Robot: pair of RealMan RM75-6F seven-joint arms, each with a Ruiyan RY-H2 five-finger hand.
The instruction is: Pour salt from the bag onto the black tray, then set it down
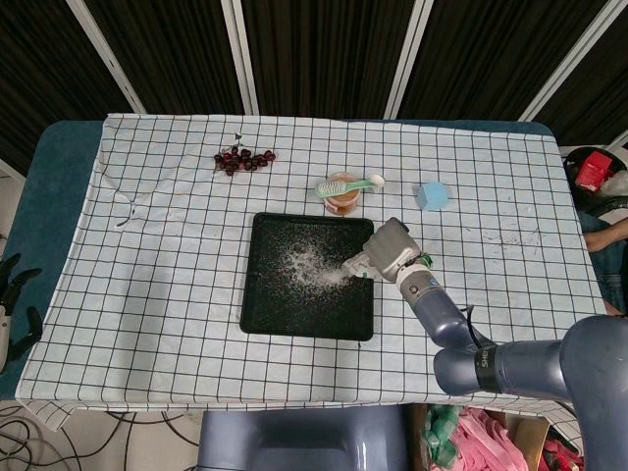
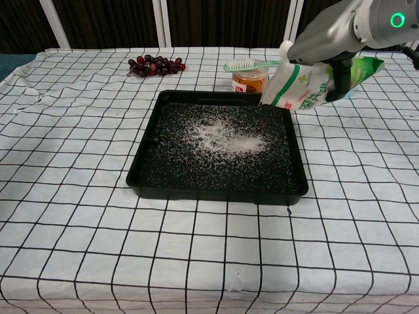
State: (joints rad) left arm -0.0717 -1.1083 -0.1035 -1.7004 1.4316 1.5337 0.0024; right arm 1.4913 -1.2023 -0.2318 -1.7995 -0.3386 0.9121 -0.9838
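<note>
The black tray (image 1: 257, 312) (image 2: 216, 193) lies mid-table with a white patch of salt (image 1: 308, 264) (image 2: 226, 138) scattered across its upper middle. My right hand (image 1: 389, 247) (image 2: 325, 38) grips the white and green salt bag (image 2: 298, 86) (image 1: 357, 267), tilted mouth-down over the tray's far right corner. The bag hangs clear of the tray rim. No stream of salt is visible. My left hand (image 1: 14, 294) hangs off the table's left edge, dark fingers spread, holding nothing.
A bunch of dark grapes (image 1: 243, 158) (image 2: 156, 65) lies at the far left of the cloth. An orange jar (image 1: 342, 202) (image 2: 249, 81) with a green toothbrush (image 2: 253, 63) across it stands just behind the tray. A light blue block (image 1: 432, 195) sits to the right.
</note>
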